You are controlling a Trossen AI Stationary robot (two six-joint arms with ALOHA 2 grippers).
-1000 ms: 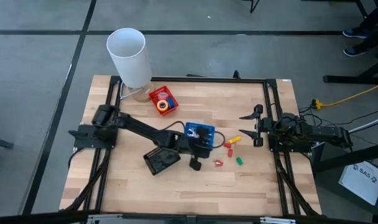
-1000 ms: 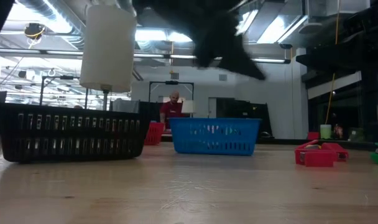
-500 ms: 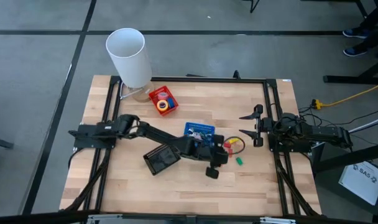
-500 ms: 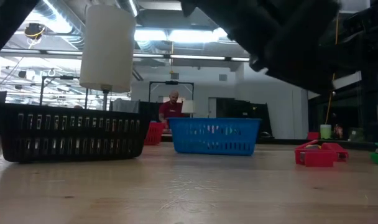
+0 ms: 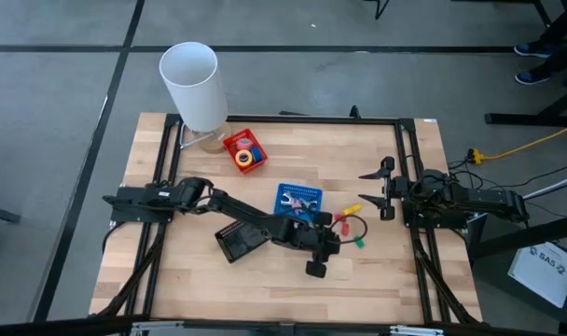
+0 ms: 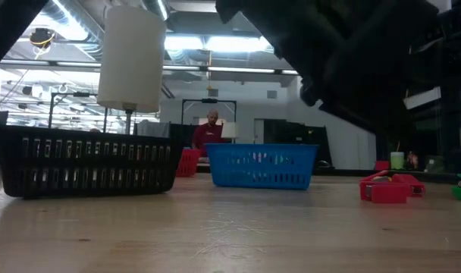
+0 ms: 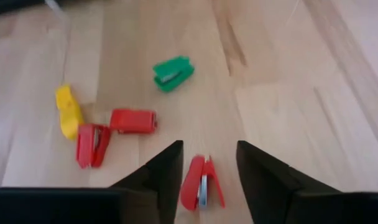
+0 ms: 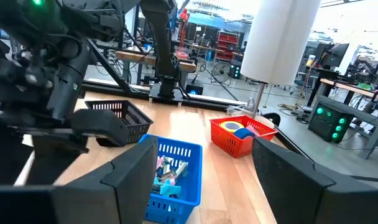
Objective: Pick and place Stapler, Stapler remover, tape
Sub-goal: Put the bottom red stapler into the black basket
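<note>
While the left hand (image 7: pixel 206 163) is opening, a small red stapler (image 7: pixel 201 183), seemingly hinged open, lies between its fingers.

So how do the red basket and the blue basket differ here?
The small red plastic basket sits near the tall white cylinder, while the blue plastic basket is mid-table, beside the left pincer. The red one holds ring-shaped tape rolls; the blue one holds small mixed items I can't identify. Both are rectangular, slatted and upright on the wooden table.
</note>
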